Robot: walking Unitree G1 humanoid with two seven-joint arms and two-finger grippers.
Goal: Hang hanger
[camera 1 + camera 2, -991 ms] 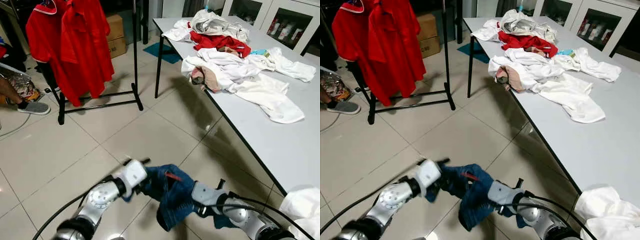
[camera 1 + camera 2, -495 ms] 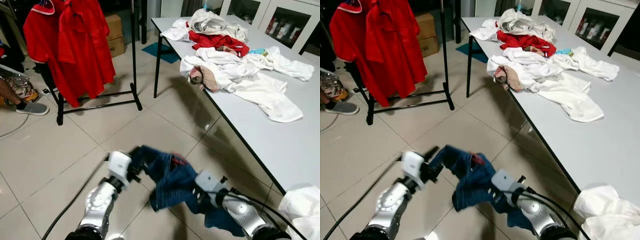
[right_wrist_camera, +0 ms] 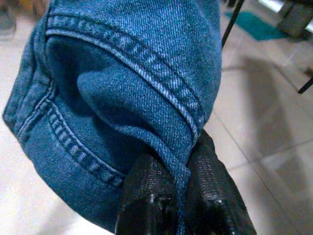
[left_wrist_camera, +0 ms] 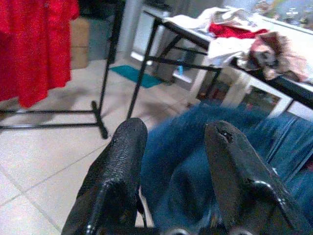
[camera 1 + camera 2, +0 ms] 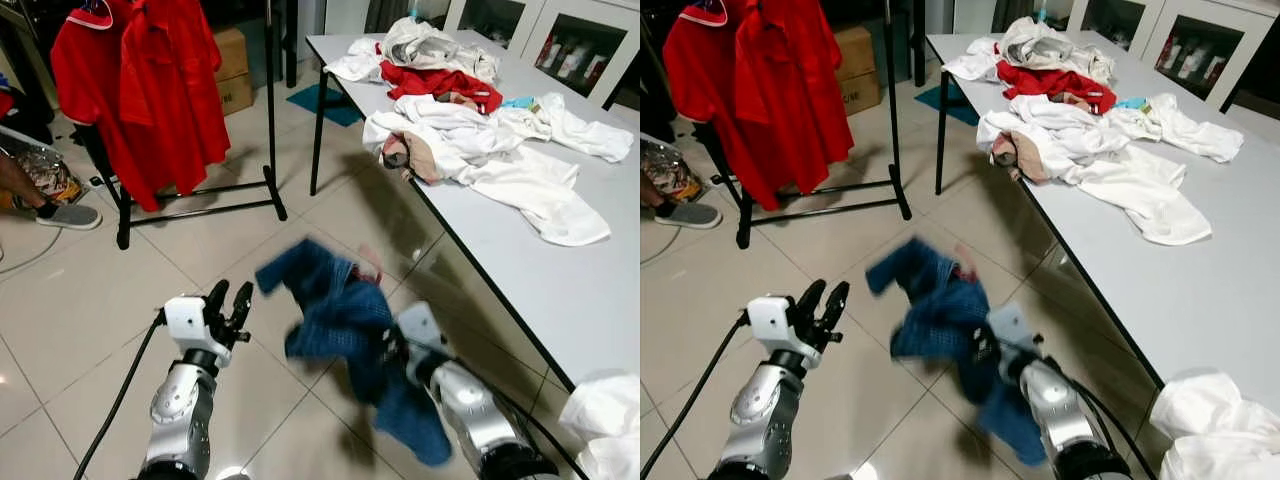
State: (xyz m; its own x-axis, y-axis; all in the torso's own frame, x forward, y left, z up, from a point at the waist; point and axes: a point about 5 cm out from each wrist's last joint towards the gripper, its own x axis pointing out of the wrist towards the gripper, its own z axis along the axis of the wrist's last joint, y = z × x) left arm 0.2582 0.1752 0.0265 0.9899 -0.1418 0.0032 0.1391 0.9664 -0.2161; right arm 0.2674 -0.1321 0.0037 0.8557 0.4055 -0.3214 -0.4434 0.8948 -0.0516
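Note:
A blue denim garment hangs in the air over the tiled floor, blurred by motion. My right gripper is shut on a seam of the denim, and its arm reaches in from the lower right. My left gripper stands open to the left of the denim, apart from it, with nothing between its fingers. A black clothes rack at the far left holds red shirts.
A white table runs along the right, with piled white and red clothes on it. A person's foot in a grey shoe rests at the far left. Cardboard boxes stand behind the rack. Open tiled floor lies between me and the rack.
My left gripper has let go of the denim, opened and drawn off to the left. My right gripper has swung the denim upward and forward.

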